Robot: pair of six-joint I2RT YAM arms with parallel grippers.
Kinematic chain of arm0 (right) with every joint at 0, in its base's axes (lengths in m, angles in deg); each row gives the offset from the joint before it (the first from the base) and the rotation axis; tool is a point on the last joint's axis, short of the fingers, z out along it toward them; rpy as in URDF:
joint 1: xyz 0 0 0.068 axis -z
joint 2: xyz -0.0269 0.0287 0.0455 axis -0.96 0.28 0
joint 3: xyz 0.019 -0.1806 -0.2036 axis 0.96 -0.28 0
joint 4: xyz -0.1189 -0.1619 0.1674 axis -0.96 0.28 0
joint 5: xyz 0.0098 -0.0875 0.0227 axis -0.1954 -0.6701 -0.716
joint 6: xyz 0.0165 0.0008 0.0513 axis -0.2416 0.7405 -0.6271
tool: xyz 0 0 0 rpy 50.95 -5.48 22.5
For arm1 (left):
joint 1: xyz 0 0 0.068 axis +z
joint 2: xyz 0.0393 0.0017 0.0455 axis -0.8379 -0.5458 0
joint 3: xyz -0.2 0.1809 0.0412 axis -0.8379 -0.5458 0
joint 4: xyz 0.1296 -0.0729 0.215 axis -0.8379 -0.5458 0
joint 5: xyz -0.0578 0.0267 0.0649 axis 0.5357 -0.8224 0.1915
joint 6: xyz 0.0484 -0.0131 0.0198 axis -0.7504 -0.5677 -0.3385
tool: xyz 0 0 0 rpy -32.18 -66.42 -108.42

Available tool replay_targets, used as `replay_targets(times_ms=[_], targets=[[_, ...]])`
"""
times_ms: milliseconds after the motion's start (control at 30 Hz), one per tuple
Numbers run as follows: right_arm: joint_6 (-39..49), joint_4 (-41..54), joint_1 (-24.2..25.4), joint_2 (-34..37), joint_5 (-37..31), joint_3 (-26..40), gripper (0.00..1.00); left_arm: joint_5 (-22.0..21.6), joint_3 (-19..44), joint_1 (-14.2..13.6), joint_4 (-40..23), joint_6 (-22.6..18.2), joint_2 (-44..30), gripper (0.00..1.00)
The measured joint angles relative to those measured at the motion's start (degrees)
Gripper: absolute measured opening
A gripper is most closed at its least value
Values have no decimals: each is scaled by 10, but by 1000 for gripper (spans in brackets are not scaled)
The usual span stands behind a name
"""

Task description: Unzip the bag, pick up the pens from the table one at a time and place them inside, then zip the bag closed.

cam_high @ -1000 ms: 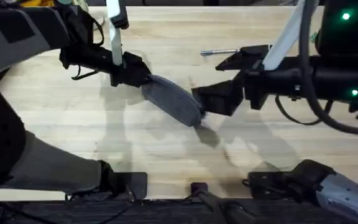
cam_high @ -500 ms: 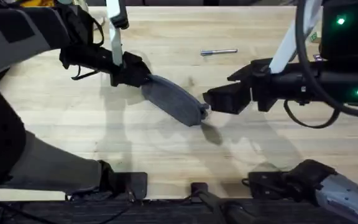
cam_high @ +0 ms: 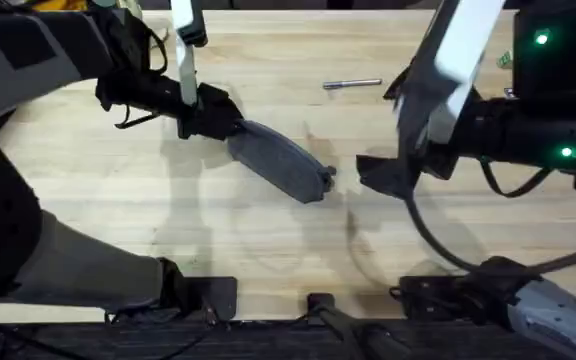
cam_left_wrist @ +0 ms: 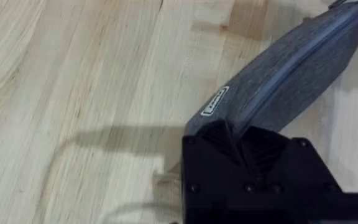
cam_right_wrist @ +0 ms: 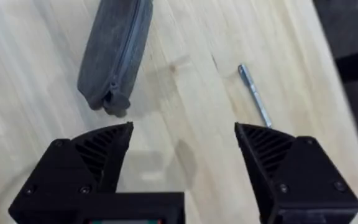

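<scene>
The grey bag (cam_high: 278, 160) is held slanted above the table (cam_high: 118, 230), its zipper shut along its length. My left gripper (cam_high: 213, 115) is shut on the bag's upper-left end; the left wrist view shows the bag (cam_left_wrist: 291, 71) running out from between that gripper (cam_left_wrist: 241, 140). My right gripper (cam_high: 376, 175) hovers open just right of the bag's lower-right end, touching nothing. In the right wrist view the gripper (cam_right_wrist: 182, 149) has wide-apart jaws, with the bag (cam_right_wrist: 114, 50) and its zipper pull (cam_right_wrist: 114, 99) beyond. One silver pen (cam_high: 353, 84) (cam_right_wrist: 255, 96) lies behind.
A small green object (cam_high: 505, 60) shows at the right, partly behind the right arm. The table's far edge (cam_right_wrist: 328, 43) runs close past the pen. Bare wood spreads in front of the bag.
My right gripper has backed off to the right from the bag's lower-right end and come down a little, with its jaws still apart. The left gripper and the bag have stayed put.
</scene>
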Motion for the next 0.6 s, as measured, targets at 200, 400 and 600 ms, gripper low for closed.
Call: replay_targets(times_ms=[200,400,600], targets=[[104,3,0,0,28,0,998,0,0,0,-1,0,0,43],[113,28,0,0,78,0,998,0,0,0,-1,0,0,43],[119,46,0,7,123,0,998,0,0,0,-1,0,0,42]])
